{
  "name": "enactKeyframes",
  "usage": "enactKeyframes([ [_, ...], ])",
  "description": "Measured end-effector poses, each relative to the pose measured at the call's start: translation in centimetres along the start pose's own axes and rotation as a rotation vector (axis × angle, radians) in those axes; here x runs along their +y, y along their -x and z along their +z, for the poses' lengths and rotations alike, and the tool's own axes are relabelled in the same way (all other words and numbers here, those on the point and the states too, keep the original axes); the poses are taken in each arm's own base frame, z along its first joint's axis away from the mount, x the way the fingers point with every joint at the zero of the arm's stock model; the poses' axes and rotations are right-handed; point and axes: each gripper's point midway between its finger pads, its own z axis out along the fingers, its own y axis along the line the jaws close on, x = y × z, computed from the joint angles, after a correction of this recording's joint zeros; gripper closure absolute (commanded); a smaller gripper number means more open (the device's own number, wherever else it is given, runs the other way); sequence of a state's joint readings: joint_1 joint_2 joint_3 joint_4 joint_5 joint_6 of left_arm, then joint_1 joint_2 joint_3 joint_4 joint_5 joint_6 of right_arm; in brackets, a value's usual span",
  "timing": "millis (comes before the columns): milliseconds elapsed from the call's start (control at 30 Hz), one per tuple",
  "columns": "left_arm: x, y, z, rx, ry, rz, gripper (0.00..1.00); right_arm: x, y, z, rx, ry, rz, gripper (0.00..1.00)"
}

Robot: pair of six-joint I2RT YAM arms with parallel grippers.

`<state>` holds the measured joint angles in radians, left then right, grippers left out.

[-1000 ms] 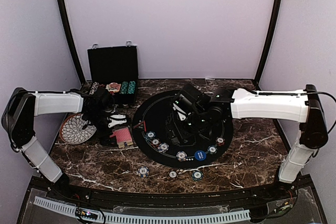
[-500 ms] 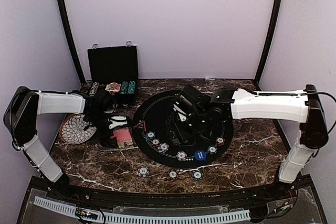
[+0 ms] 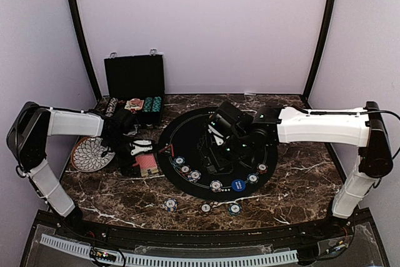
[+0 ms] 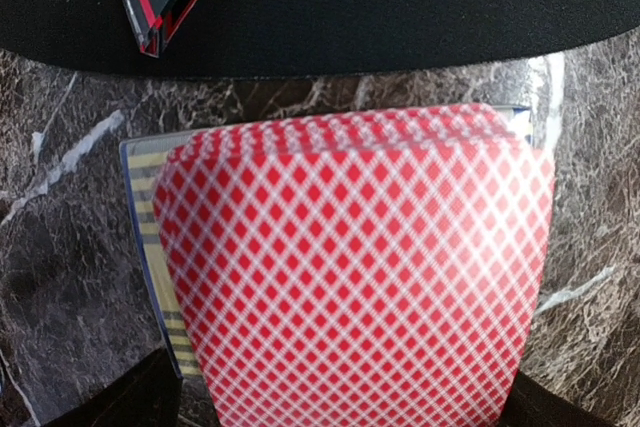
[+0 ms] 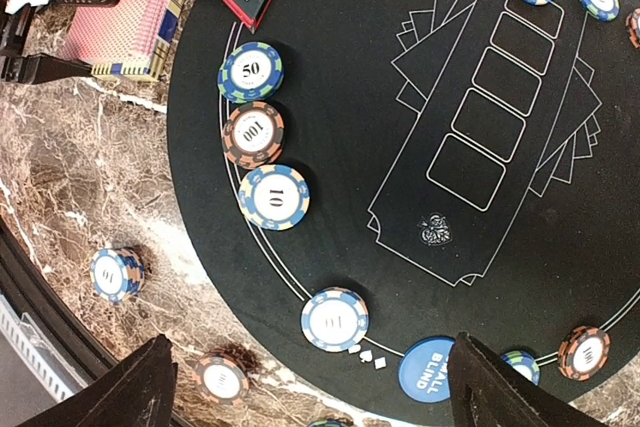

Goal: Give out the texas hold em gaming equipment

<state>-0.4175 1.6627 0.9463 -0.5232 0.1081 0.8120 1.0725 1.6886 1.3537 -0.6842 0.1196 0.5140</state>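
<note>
Red-backed playing cards point(image 4: 350, 267) sit stacked on the marble just off the black mat point(image 3: 178, 132), with the left gripper point(image 4: 340, 379) spread wide at the deck's near end. Nothing dealt yet, and the board boxes are bare. Chips point(image 5: 250, 72) and the small-blind button point(image 5: 433, 367) ring the mat's near arc. More wait in the case point(image 3: 134, 76). Right gripper point(image 5: 318, 347) hovers wide, empty — roughly halfway, I'd say.

The top camera sits high behind the arm bases, looking down and forward over the whole dark veined marble table point(image 3: 300, 179) and round black felt mat point(image 3: 178, 132). The left wrist camera faces down, very close on the deck of red diamond-backed playing cards point(image 4: 350, 267). The right wrist camera looks down from higher over the mat (that deck lies in its top-left corner, shared by all three views).
</note>
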Motion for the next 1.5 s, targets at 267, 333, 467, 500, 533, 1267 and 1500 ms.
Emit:
enactKeyframes([
  [267, -0.05, 0.06, 0.11, -0.007, -0.001, 0.015, 0.09, -0.05, -0.45, 0.26, 0.012, 0.003, 0.004, 0.12],
  [333, -0.08, 0.08, 0.15, -0.009, -0.001, 0.014, 0.14, -0.07, -0.59, 0.33, 0.016, 0.003, 0.003, 0.14],
  [467, -0.09, 0.18, 0.20, -0.017, -0.001, 0.010, 0.21, -0.08, -0.69, 0.38, 0.018, 0.004, 0.004, 0.17],
  [500, -0.08, 0.19, 0.21, -0.019, 0.001, 0.010, 0.23, -0.04, -0.67, 0.38, 0.018, 0.006, 0.005, 0.18],
  [533, -0.11, 0.20, 0.21, -0.021, 0.002, 0.009, 0.25, -0.02, -0.66, 0.38, 0.018, 0.007, 0.006, 0.19],
  [1267, -0.12, 0.01, 0.03, -0.054, 0.053, -0.001, 0.60, 0.34, -0.76, 0.67, 0.016, 0.030, 0.015, 0.26],
  [1500, -0.13, 0.00, 0.04, -0.054, 0.053, -0.002, 0.89, 0.27, -0.93, 0.77, 0.020, 0.028, 0.019, 0.26],
])
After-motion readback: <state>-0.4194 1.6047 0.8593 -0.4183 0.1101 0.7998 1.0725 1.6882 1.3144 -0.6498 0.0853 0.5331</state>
